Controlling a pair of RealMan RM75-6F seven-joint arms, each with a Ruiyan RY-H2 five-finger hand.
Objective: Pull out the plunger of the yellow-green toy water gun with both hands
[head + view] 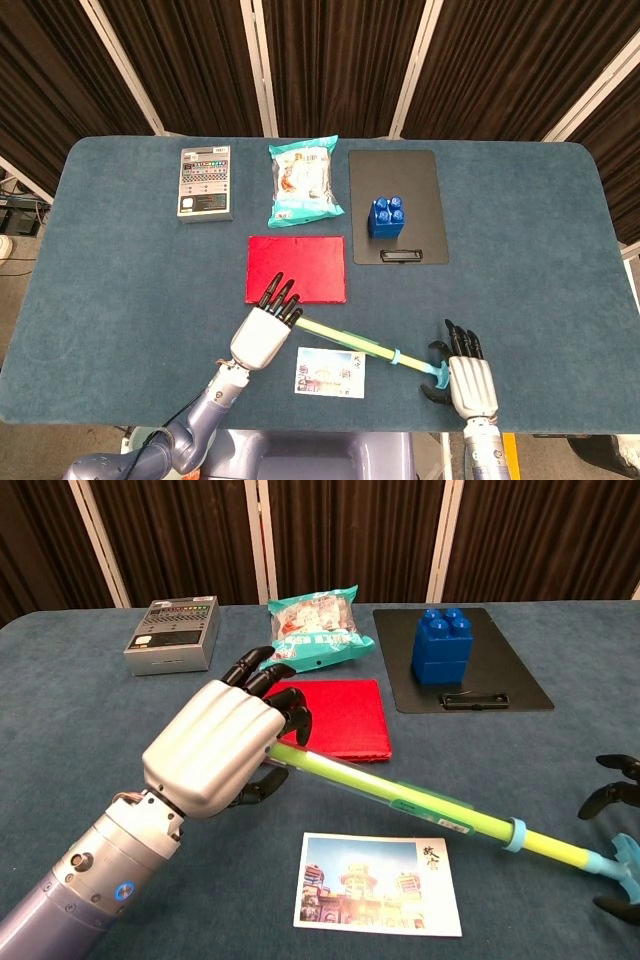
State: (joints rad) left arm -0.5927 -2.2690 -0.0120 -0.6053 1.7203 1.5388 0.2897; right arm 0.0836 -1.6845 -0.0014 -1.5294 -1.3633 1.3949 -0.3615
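Left hand (222,748): fingers curled around the barrel end of the toy water gun (400,798).
Toy water gun: above the blue table (120,260) (near a postcard (378,884)).
Right hand (467,374): fingers around the plunger handle (621,864); whether it truly grips, cannot tell.

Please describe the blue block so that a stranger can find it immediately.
Look at the far side of the table, right of the snack bag, where a black clipboard lies flat. The blue block stands on it, above the clip. It is the only blue, studded object there.
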